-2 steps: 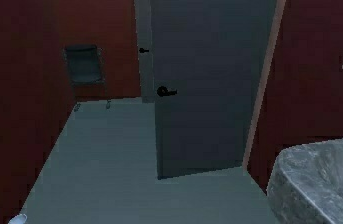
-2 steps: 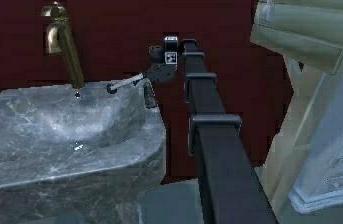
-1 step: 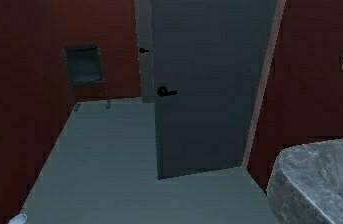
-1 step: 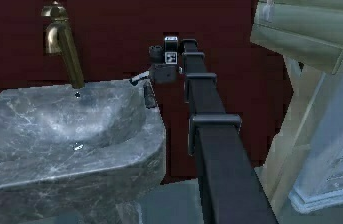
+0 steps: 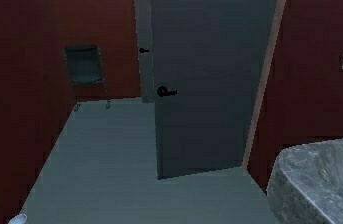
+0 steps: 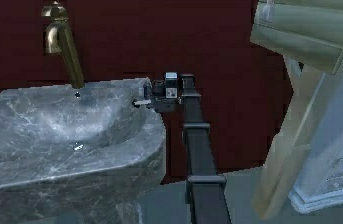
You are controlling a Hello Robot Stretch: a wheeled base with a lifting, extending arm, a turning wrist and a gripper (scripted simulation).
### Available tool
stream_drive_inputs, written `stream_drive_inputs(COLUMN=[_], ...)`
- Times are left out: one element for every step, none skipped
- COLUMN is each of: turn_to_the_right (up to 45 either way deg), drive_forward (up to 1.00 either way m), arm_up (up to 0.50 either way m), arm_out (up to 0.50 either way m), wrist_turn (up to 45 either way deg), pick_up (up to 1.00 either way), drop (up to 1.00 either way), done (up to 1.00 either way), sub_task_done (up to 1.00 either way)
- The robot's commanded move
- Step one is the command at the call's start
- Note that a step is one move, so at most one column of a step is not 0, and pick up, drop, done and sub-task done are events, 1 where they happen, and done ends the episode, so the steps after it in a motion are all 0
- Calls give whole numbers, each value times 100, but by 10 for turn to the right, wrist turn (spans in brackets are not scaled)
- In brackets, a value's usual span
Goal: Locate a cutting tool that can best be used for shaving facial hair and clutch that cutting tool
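Observation:
A grey marble sink (image 6: 39,150) with a brass faucet (image 6: 67,45) takes up the arm side view's left. My arm (image 6: 201,160) rises from the bottom edge to the sink's right rim. The gripper (image 6: 141,100) sits at that rim, left of the two white marker squares (image 6: 174,85), with its fingers pointing over the basin. I cannot tell whether it holds anything. A small pale speck (image 6: 77,94) lies at the faucet's foot and another (image 6: 76,147) lower in the basin; both are too small to name. The sink's corner (image 5: 324,180) also appears at the forward view's bottom right.
A grey door (image 5: 204,85) with a dark handle (image 5: 165,92) stands ahead between dark red walls (image 5: 19,100). A dark framed thing (image 5: 85,67) hangs on the far wall. Grey floor (image 5: 99,160) runs ahead. A tall pale fixture (image 6: 314,110) stands at the arm side view's right.

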Motion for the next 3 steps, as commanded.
stream_drive_inputs(turn_to_the_right=[0,0,0], drive_forward=[0,0,0], arm_up=[0,10,0], arm_out=[0,0,0], wrist_turn=[0,0,0], pick_up=[100,0,0], drop=[0,0,0], done=[0,0,100], sub_task_done=[0,0,0])
